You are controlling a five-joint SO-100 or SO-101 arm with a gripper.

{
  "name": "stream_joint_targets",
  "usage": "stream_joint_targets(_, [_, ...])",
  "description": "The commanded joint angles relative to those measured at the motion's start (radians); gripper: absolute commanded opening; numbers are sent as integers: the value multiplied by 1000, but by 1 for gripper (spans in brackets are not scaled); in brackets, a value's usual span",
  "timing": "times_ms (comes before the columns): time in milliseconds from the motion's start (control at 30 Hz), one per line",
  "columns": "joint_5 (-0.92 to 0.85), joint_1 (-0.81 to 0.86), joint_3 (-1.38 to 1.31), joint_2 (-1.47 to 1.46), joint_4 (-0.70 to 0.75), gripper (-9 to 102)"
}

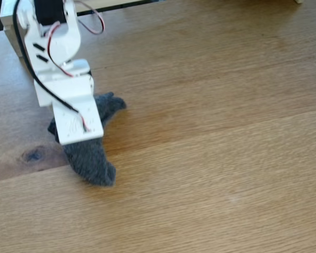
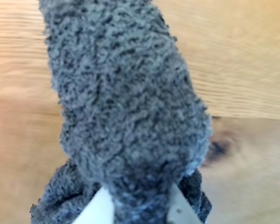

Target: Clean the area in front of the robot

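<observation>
The robot point(image 1: 63, 79), a white boxy arm with black cable and red wires, reaches down at the upper left of the fixed view. A dark grey fuzzy cloth point(image 1: 89, 161) hangs from under its wrist and touches the light-brown oak-grain area point(image 1: 210, 158). In the wrist view my gripper point(image 2: 140, 212) is shut on the cloth point(image 2: 126, 107), which bulges up between the two white fingers point(image 2: 97, 211). A dark oval knot point(image 1: 33, 155) lies just left of the cloth, and in the wrist view the knot point(image 2: 219, 148) shows at the right.
A white flat frame point(image 1: 9, 31) stands behind the arm at the top left edge. A small pale streak point(image 1: 233, 199) marks the wood at the lower right. Wide bare planks stretch to the right and front of the cloth.
</observation>
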Motion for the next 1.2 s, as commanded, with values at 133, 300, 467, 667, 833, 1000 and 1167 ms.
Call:
stream_joint_targets(133, [-371,410,308,430,192,0])
stream_joint_targets(300, [-675,698,752,561,-104,0])
stream_joint_targets(467, [-753,816,1071,583,-474,2])
stream_joint_targets(667, [-563,808,1138,577,-653,31])
stream_joint_targets(833, [-408,778,1138,638,-821,32])
stream_joint_targets(1000, [-255,522,1138,851,-765,4])
stream_joint_targets(1167, [-118,44,1140,1063,-543,0])
